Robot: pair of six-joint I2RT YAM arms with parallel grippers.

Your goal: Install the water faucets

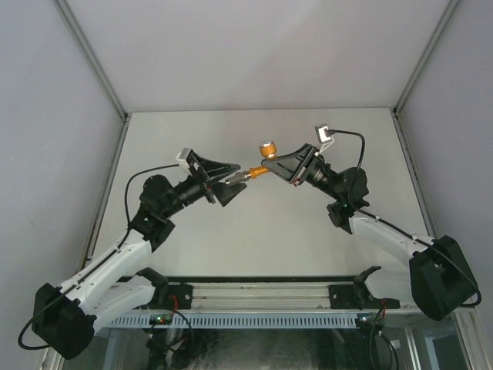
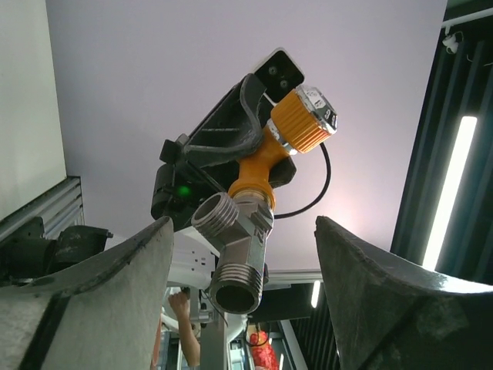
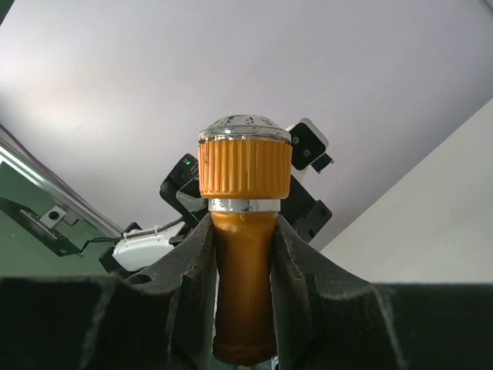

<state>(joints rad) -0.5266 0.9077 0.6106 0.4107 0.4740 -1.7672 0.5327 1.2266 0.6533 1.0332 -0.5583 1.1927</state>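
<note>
Currently, above the table (image 1: 254, 239), the right gripper (image 3: 243, 227) is clamped on the body of the orange faucet (image 3: 243, 177), knob clear of the 2 fingers. The left gripper (image 2: 243, 227) is spread apart, flanking without contact the grey fitting (image 2: 235, 247) at the faucet's end.

readable text: none | tap (image 2: 262, 166): tiny marks on the knob's clear cap, too small to make out | right wrist view: same cap seen edge-on, its marks blurred
</note>
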